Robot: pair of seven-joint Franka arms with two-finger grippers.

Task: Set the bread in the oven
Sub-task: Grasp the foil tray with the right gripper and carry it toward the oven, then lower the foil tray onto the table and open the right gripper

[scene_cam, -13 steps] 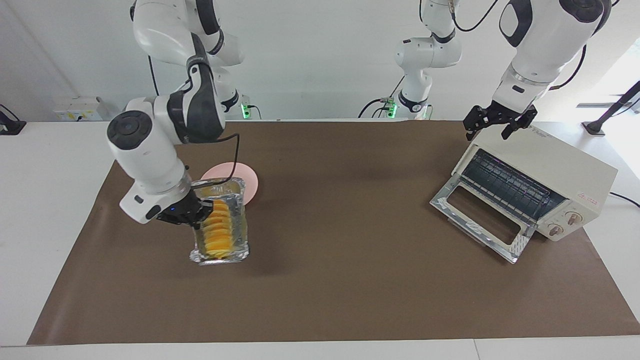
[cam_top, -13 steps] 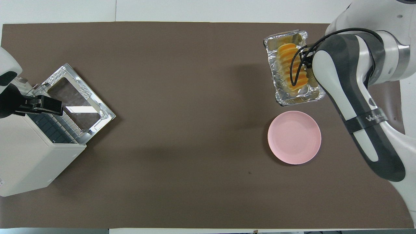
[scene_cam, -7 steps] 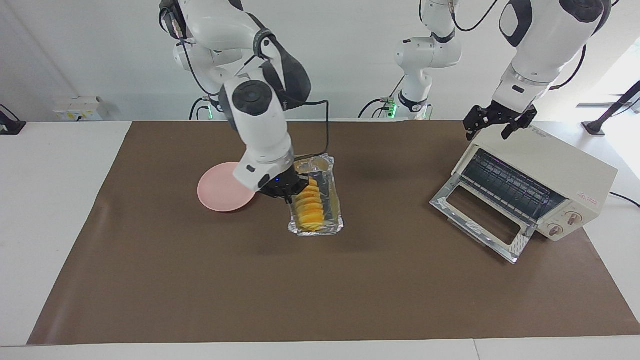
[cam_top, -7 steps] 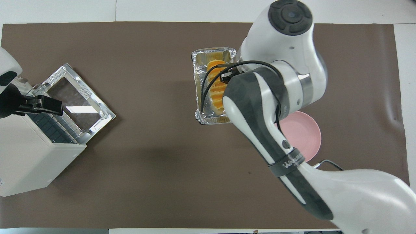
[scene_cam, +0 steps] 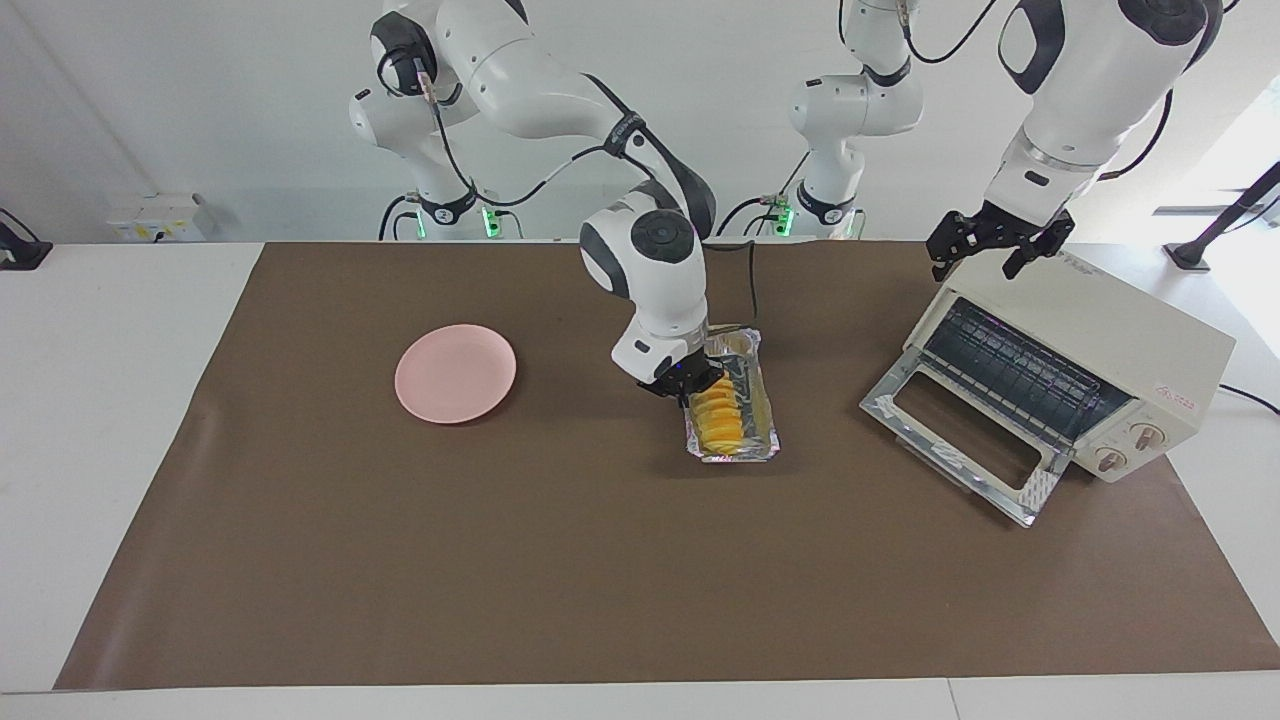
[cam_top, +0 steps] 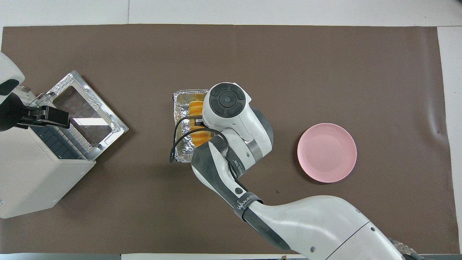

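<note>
Two end effectors show: the right end effector (scene_cam: pixel 688 385) pinches the foil tray (scene_cam: pixel 757 440) holding the bread (scene_cam: pixel 722 420), mid-surface between the pink plate (scene_cam: pixel 456 372) and the oven (scene_cam: pixel 1120 345). The left end effector (scene_cam: pixel 998 255), fingers spread, hangs over the oven, whose door (scene_cam: pixel 955 440) lies open.

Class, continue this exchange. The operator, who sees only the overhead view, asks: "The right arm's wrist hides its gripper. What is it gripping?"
Observer: The facing view shows the right gripper shut on the rim of the foil tray, with the bread lying inside.
Operator: Does the oven have controls?
Observer: Yes, there are two knobs on the front of the oven, beside its lowered door.
Operator: And the left gripper?
Observer: The left gripper hangs open over the oven's top, near the front edge.
</note>
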